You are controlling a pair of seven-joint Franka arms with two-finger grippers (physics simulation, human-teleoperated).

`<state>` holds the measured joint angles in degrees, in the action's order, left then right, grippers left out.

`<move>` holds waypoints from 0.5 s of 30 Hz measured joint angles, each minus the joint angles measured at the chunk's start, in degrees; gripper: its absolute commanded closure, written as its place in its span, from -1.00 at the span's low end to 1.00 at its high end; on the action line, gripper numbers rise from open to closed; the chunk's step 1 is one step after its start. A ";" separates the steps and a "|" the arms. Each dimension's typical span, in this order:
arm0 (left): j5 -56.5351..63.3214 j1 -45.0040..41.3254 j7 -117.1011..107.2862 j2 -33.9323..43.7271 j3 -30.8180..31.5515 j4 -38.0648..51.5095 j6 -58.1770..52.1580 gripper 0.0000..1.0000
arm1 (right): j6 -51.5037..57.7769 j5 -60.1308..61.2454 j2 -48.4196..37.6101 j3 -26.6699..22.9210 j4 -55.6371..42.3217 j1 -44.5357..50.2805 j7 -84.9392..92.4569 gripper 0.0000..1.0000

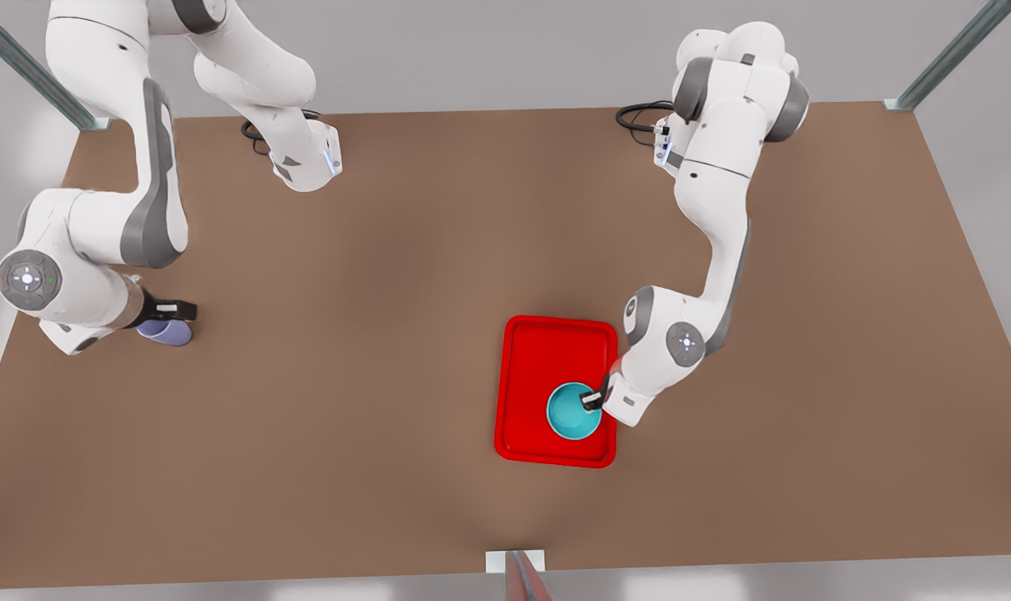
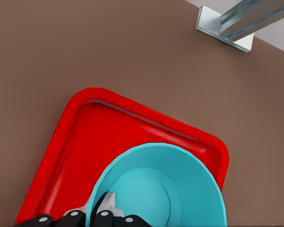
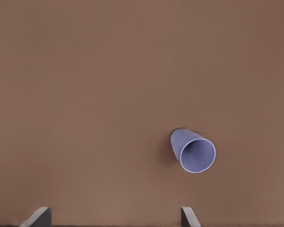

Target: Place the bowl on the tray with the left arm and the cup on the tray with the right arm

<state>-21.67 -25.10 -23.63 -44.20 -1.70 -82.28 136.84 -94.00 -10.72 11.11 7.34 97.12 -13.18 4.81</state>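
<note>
While the left gripper (image 1: pixel 593 399) sits low over the red tray (image 1: pixel 522 351), its black fingers (image 2: pixel 104 218) are closed on the rim of the teal bowl (image 1: pixel 568 415), one finger inside the wall and one outside. That bowl is upright inside the tray, in the corner nearest the camera and towards the front view's right, close to the raised rim. In the left wrist view the bowl (image 2: pixel 180 189) overlaps much of the tray floor (image 2: pixel 99 142); whether it rests on the floor or hangs just above cannot be told. This tray lies flat on the brown table (image 1: pixel 388 376), a little right of centre in the front view.

Far across the table, at the front view's left, the right gripper (image 1: pixel 169 311) hangs above the lavender cup (image 1: pixel 167 332). In the right wrist view its two grey fingertips (image 3: pixel 38 216) stand wide apart with nothing between them. There the cup (image 3: pixel 193 150) appears on the bare table with its open mouth turned partly toward the camera, apart from the fingertips. It is well away from the tray.

A metal frame bracket (image 2: pixel 225 28) stands at the table edge beyond the tray.
</note>
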 measured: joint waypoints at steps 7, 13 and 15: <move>-13.05 -0.65 0.77 -0.19 -0.05 0.19 0.85 -1.00 | -2.44 0.78 4.75 0.03 0.36 -11.19 15.43 -1.00; -9.97 -0.72 0.60 -0.19 -0.38 0.27 0.62 -1.00 | -7.37 0.95 9.46 0.04 0.66 -15.39 21.65 -1.00; -8.84 -0.69 0.25 -0.11 -0.32 0.27 0.59 -1.00 | -11.97 2.57 9.57 0.04 3.97 -15.92 21.49 -1.00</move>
<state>-30.51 -25.79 -23.38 -44.30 -2.02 -82.00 137.44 -105.97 -8.16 20.68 7.38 101.09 -29.11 26.29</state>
